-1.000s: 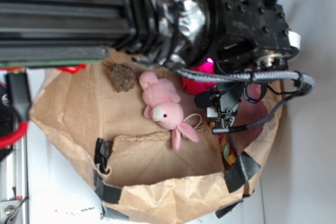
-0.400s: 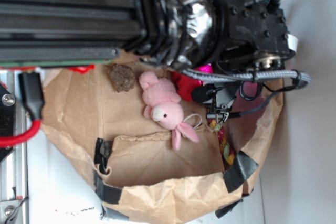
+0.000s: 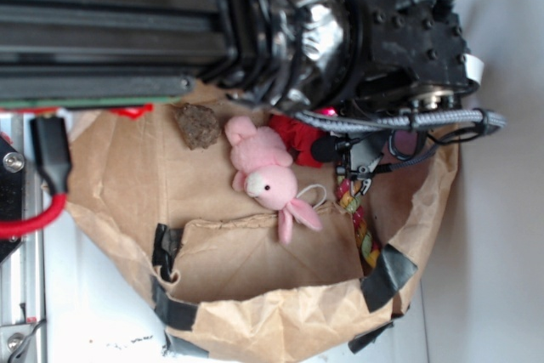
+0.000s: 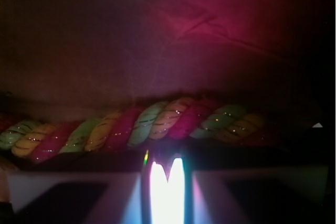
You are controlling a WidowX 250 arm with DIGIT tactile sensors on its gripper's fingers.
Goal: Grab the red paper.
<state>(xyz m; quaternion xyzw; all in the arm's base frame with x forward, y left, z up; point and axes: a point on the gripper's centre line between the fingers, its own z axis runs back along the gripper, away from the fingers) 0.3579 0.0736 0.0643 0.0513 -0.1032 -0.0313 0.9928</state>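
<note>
The red paper [image 3: 296, 136] shows only as a dark red, wrinkled patch under the arm, just right of the pink plush bunny [image 3: 268, 178]; most of it is hidden. My gripper [image 3: 353, 167] hangs a little to the right of it, over the upper end of the red-yellow-green rope [image 3: 359, 218]. In the wrist view my gripper [image 4: 167, 163] has its jaws almost together, with a thin bright slit between them and nothing held. The rope [image 4: 157, 121] runs across just beyond the fingertips. A creased, reddish-lit surface fills the dark space behind it.
Everything lies inside a brown paper bag [image 3: 255, 312] patched with black tape [image 3: 391, 274]. A brown rough lump [image 3: 197, 125] sits left of the bunny. The bulky black arm [image 3: 255, 23] covers the top of the exterior view. White table surrounds the bag.
My gripper has moved up and slightly left, from beside the bag's right wall toward the arm and the red paper. More of the rope shows now. The bunny and the lump have stayed put.
</note>
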